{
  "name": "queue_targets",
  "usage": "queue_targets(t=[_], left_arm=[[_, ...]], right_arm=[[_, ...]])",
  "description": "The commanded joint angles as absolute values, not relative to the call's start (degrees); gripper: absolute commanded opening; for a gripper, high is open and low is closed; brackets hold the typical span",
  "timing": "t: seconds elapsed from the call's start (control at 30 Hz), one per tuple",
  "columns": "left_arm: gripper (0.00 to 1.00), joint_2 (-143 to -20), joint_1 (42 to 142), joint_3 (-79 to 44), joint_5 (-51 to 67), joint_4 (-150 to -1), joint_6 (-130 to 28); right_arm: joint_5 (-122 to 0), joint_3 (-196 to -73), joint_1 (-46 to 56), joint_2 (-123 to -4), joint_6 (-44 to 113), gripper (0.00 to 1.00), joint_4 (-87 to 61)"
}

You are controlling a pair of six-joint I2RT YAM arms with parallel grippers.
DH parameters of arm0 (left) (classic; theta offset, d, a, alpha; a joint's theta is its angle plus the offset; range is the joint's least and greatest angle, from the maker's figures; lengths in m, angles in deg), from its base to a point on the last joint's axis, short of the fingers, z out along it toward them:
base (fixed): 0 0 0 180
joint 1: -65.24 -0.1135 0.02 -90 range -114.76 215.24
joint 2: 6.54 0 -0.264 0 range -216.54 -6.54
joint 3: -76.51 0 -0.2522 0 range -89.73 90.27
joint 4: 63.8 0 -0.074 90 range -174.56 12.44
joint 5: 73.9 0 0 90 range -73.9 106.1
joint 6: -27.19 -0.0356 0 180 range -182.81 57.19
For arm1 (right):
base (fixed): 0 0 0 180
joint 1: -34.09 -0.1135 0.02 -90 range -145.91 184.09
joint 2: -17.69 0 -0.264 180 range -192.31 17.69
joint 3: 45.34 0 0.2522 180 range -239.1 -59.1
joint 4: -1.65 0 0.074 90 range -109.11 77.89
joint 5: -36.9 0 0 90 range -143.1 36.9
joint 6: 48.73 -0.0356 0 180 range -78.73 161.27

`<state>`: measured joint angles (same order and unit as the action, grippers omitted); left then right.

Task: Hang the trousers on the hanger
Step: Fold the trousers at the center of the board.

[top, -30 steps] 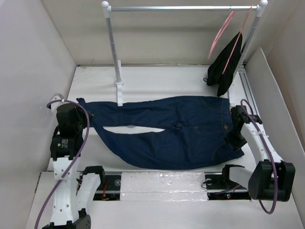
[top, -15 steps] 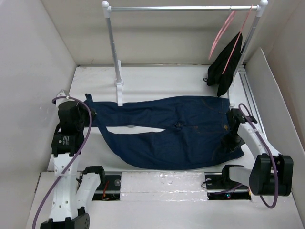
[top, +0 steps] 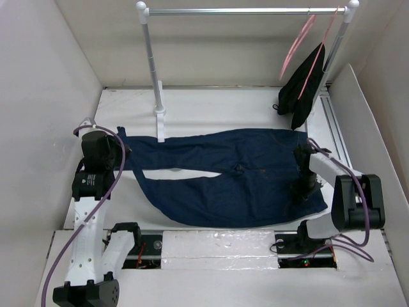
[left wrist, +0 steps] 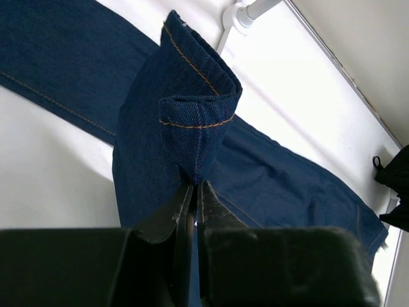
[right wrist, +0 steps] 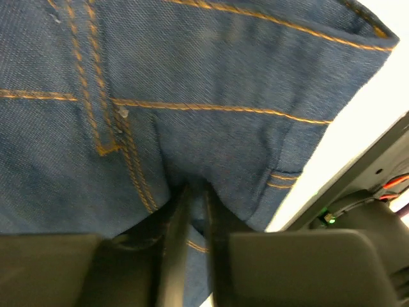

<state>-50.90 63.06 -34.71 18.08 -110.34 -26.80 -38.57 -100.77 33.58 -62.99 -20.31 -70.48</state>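
changed: the left gripper (top: 121, 150) has dragged its leg hem in closer to the rail's (top: 246, 11) left post, and the right arm has swung in, so the right gripper (top: 300, 188) now sits on the waist end

trousers: the trousers (top: 243, 182) are spread flat on the table (top: 211, 105) in front of the rail, with the legs toward its left post and the waist below its right end

hanger: the hanger (top: 295, 43) hangs bare at the rail's right end, right beside a second pink one carrying a black garment (top: 300, 89), well apart from both grippers

left gripper: clamped tight on the hem, cuff standing up folded over above the fingertips

right gripper: jaws narrow, pinching a pucker of denim near the waistband, next to the orange stitching
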Motion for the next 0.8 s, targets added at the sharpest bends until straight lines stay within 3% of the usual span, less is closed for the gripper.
queue_targets(t=[0.0,0.1,0.47,0.53,0.57,0.67,0.77], left_arm=[[0.0,-50.58,63.39,-34.71,19.61,-107.8,-27.83],[0.0,-49.88,63.39,-36.55,21.45,-107.1,-28.44],[0.0,-49.35,63.39,-37.44,24.81,-107.09,-29.06],[0.0,-48.82,63.39,-37.7,22.61,-107.18,-28.54],[0.0,-48.64,63.39,-37.88,21.91,-107.1,-28.45],[0.0,-48.12,63.39,-38.32,20.67,-107.36,-28.27],[0.0,-47.59,63.39,-38.93,18.31,-106.92,-27.74]], right_arm=[[-36.49,-104.36,32.78,-68.85,-17.54,0.16,-67.13],[-35.44,-108.05,31.63,-72.99,-13.67,0.0,-65.11],[-32.71,-125.72,29.79,-75.39,7.52,0.0,-54.02],[-32.88,-124.41,30.4,-72.5,7.87,0.12,-55.52],[-32.54,-123.19,31.01,-68.05,6.22,0.26,-56.31],[-32.79,-114.23,33.9,-58.54,-0.35,0.5,-59.21],[-32.71,-104.21,36.72,-43.69,-7.65,0.55,-64.92]])
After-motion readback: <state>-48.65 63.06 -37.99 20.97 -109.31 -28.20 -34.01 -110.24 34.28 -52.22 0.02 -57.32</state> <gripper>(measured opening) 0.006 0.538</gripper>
